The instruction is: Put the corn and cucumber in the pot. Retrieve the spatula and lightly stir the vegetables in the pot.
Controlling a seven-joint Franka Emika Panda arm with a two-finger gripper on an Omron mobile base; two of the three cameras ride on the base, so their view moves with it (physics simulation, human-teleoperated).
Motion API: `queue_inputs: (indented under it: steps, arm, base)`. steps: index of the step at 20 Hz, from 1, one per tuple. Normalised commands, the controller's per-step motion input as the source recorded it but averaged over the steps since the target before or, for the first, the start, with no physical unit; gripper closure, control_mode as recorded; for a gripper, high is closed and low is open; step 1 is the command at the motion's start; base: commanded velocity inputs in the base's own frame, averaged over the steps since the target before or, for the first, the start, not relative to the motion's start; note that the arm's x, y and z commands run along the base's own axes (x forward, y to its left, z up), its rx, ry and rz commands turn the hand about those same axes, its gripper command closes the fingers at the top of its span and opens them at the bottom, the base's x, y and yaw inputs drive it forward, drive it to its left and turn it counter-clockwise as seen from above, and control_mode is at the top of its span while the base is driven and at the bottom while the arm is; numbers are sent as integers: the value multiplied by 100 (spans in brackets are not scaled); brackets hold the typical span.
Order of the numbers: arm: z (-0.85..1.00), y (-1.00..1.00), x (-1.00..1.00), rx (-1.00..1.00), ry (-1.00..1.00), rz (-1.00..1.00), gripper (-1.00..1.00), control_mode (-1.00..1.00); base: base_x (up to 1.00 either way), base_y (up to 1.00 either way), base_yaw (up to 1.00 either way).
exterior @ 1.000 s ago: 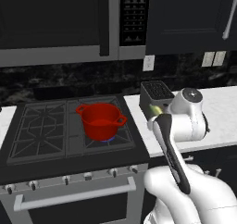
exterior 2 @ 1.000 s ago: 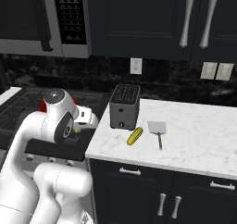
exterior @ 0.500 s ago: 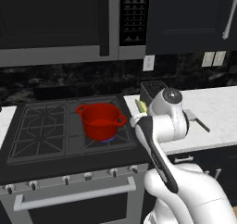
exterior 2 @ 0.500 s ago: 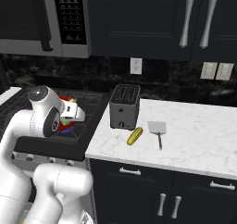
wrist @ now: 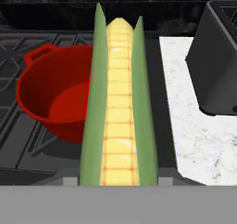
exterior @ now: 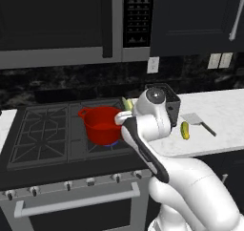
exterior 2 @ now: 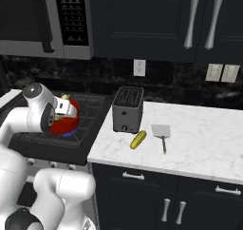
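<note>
My gripper point(wrist: 118, 179) is shut on the corn point(wrist: 119, 102), a pale-yellow cob with green husk strips along both sides. It hangs over the stove's right edge, just right of the red pot point(wrist: 55, 102). From the left base view, the corn's tip point(exterior: 127, 103) shows beside the pot point(exterior: 100, 132), whose inside looks bare. The cucumber point(exterior 2: 138, 139) lies on the white counter in front of the toaster. Just to its right lies the spatula point(exterior 2: 161, 131), blade toward the wall. Both also show from the left, cucumber point(exterior: 185, 130) and spatula point(exterior: 200, 122).
A dark toaster point(exterior 2: 127, 109) stands at the counter's left end, close to my hand's right side point(wrist: 217, 65). The black gas stove point(exterior: 47, 130) carries the pot on its right burner. A microwave point(exterior: 62, 25) hangs above, with dark cabinets point(exterior 2: 180, 29) over the counter.
The arm has swung left from the counter by the toaster to the stove, carrying the corn next to the pot. Cucumber and spatula have stayed put.
</note>
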Motion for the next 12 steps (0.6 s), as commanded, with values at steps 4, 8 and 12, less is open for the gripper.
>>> queue_inputs:
  steps: [4,8,12]
  arm:
    - [0,50,59,4,0,0,100,-100]
    - [0,43,58,1,0,0,100,-100]
    - [-6,32,54,0,0,0,100,-100]
  base:
    - [0,0,0]
    - [0,0,0]
    - [0,0,0]
